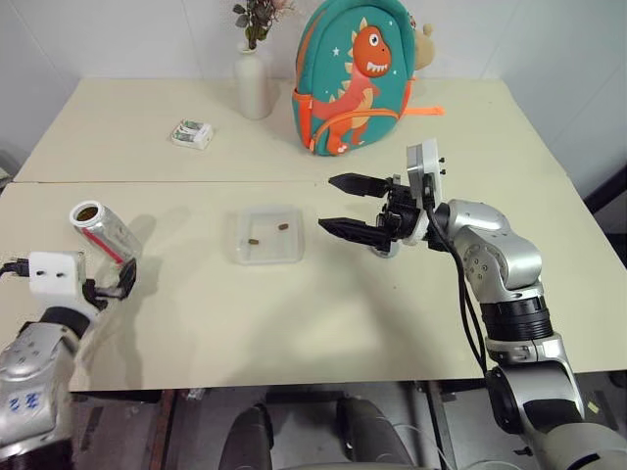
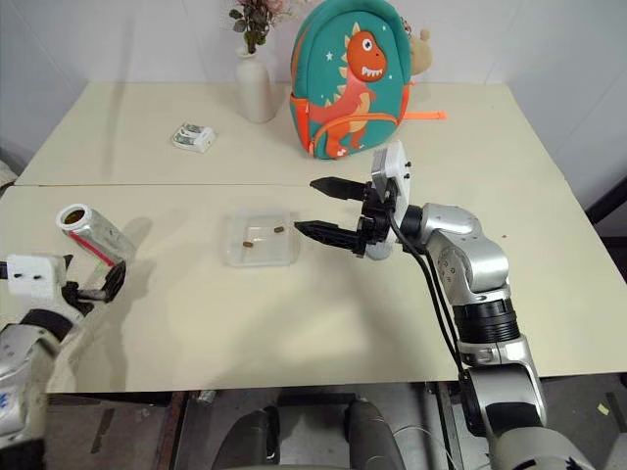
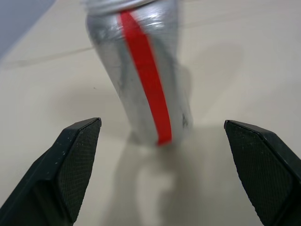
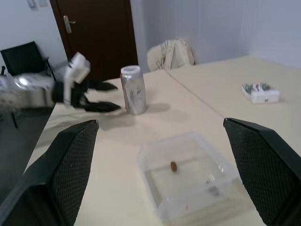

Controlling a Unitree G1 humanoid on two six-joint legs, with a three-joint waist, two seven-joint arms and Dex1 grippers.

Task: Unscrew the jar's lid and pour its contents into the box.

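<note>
Your jar stands left of the box, lidless, with the left gripper released just beside it. Your right gripper, jaws spread, hovers right of the box; pieces lie inside it.

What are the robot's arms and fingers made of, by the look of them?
Silver-grey rounded arm shells with black joint rings and black cables along the forearm. Each arm carries a small white box at the wrist. The right gripper and left gripper each end in two black, tapered fingers with textured pads.

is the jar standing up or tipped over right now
Standing, tilted in these views. The jar rests on its base on the table, lid off, mouth showing.
</note>
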